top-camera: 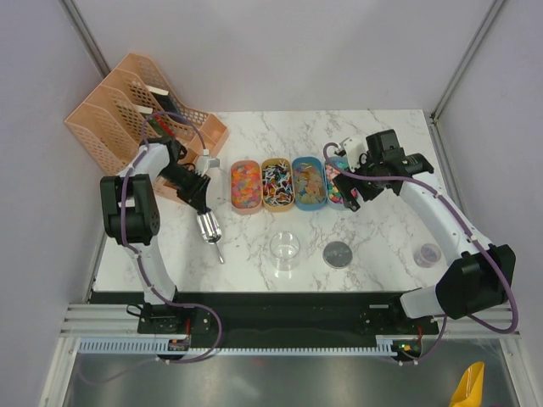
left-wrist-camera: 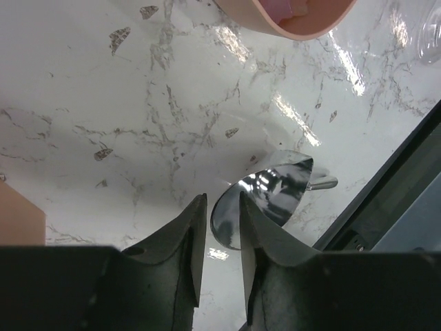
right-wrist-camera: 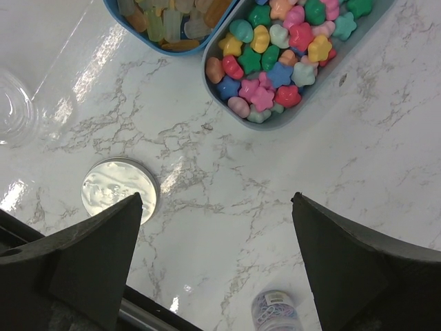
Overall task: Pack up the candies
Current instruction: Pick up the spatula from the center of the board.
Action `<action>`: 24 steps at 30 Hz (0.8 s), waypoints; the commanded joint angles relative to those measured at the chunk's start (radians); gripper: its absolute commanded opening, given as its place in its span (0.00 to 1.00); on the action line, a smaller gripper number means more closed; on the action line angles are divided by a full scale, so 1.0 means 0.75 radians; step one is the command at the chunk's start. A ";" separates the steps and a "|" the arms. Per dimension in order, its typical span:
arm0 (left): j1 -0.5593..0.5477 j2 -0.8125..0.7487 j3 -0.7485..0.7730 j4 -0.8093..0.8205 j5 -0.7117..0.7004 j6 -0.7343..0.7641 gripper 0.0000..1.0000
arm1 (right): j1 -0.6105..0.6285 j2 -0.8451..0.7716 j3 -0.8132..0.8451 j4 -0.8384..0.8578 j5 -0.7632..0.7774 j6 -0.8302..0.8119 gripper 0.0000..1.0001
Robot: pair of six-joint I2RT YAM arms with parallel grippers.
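Pale grey walls [top-camera: 280, 51] with metal corner posts close in the cell on three sides. A white marble-patterned table [top-camera: 280, 136] fills the middle, glossy enough to throw back bright streaks of light, and a black strip [top-camera: 280, 309] at its near edge carries the two arm bases. Peach-coloured file organisers [top-camera: 127, 110] stand at the back left corner.

Four oval trays [top-camera: 246, 206] sit side by side across the table's middle, two orange and two blue. All the candies [top-camera: 277, 184] lie in these trays. In the right wrist view the rightmost blue tray [right-wrist-camera: 265, 127] holds star-shaped and rounded sweets in many colours.

The right gripper [right-wrist-camera: 216, 200] hangs just in front of that tray, its fingers spread wide with nothing between them.

A clear jar [top-camera: 285, 252] stands nearer the arms, its grey lid [top-camera: 338, 253] flat beside it, and a small jar [top-camera: 428, 253] sits far right.

The left gripper [left-wrist-camera: 222, 200] has its fingers almost together over a metal scoop [left-wrist-camera: 265, 196]. Whether they pinch it cannot be told.
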 commanded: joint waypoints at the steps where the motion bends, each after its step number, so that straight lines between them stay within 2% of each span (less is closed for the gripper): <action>1: -0.012 0.001 0.054 -0.068 0.062 0.035 0.31 | -0.004 -0.017 -0.014 0.000 -0.031 -0.032 0.98; 2: -0.012 0.001 0.054 -0.077 0.062 0.035 0.24 | -0.004 -0.019 -0.018 0.000 -0.033 -0.032 0.98; 7: -0.012 -0.013 0.072 -0.172 0.054 0.062 0.08 | -0.002 -0.022 -0.018 0.002 -0.035 -0.036 0.98; 9: -0.012 -0.019 0.123 -0.222 0.062 0.058 0.06 | -0.004 -0.034 0.002 0.002 -0.049 -0.040 0.98; 14: -0.014 0.023 0.462 -0.463 0.187 0.013 0.02 | -0.002 -0.044 0.092 0.010 -0.065 -0.054 0.98; 15: -0.024 0.024 0.503 -0.463 0.191 -0.062 0.02 | -0.002 -0.046 0.106 0.024 -0.067 -0.044 0.98; 18: -0.045 -0.003 0.612 -0.463 0.219 -0.104 0.02 | -0.002 -0.085 0.145 0.118 -0.076 -0.023 0.98; 24: -0.188 0.072 0.827 -0.463 0.277 -0.254 0.02 | 0.027 -0.144 0.182 0.294 -0.041 0.050 0.98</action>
